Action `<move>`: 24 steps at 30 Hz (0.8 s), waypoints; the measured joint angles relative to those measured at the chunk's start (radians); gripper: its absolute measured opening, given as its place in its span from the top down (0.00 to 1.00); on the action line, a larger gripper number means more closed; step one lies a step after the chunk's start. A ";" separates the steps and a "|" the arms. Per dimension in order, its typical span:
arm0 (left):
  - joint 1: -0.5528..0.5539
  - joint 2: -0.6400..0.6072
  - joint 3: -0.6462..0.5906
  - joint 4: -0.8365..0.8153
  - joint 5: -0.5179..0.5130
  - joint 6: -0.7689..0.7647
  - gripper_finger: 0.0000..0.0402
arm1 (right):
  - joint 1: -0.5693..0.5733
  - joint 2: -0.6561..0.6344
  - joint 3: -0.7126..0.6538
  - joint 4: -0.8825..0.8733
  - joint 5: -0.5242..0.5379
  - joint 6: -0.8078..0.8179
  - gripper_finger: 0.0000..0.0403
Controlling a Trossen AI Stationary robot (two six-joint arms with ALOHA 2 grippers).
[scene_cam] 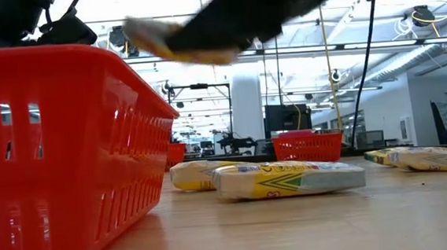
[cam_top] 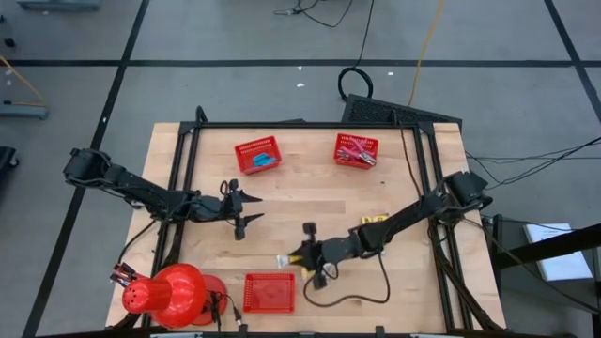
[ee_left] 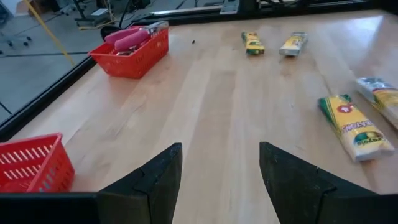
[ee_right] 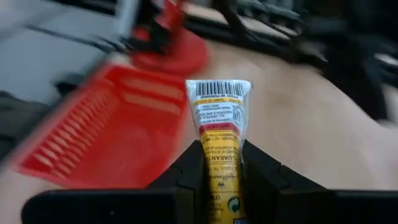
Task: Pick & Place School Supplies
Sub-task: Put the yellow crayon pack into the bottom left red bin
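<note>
Desk [cam_top: 310,202] first: a pale wooden top that carries everything, both your arms reaching in over it. Next in size, the red dome-shaped object [cam_top: 169,293] sits at the near left corner. Three red baskets follow: the empty basket [cam_top: 269,292] lies just on the near side of your right jaws, while the basket with a blue item [cam_top: 257,155] and the basket with pink-handled tools [cam_top: 357,149] stand well apart from both jaws at the far side. Your right gripper [ee_right: 221,163] has its jaws closed tight on a yellow packet [ee_right: 219,127], held above the desk, its barcoded white end pointing toward the empty basket. Your left gripper [ee_left: 221,180] hovers mid-desk with jaws wide apart, gripping nothing. Loose yellow packets [ee_left: 354,124] lie ahead of those left jaws.
</note>
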State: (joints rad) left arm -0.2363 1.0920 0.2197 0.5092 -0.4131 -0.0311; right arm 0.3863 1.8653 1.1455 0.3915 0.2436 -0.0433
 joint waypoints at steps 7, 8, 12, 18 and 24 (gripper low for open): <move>0.000 0.000 0.000 -0.006 -0.008 0.001 0.46 | 0.016 0.131 0.157 0.067 -0.125 0.008 0.85; 0.000 0.000 0.000 -0.006 -0.008 0.000 0.46 | 0.016 0.158 0.188 0.063 -0.143 0.007 0.85; 0.000 0.000 0.000 -0.009 -0.008 0.000 0.46 | 0.015 0.268 0.325 0.016 -0.198 0.005 0.85; 0.000 0.000 0.000 -0.011 -0.020 -0.001 0.46 | 0.028 0.346 0.392 -0.074 -0.223 0.043 0.85; 0.000 0.000 0.000 -0.009 -0.033 0.000 0.46 | 0.032 0.342 0.394 -0.102 -0.227 0.076 0.83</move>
State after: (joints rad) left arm -0.2359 1.0920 0.2195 0.5000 -0.4458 -0.0315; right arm 0.4186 2.2073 1.5391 0.2897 0.0167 0.0324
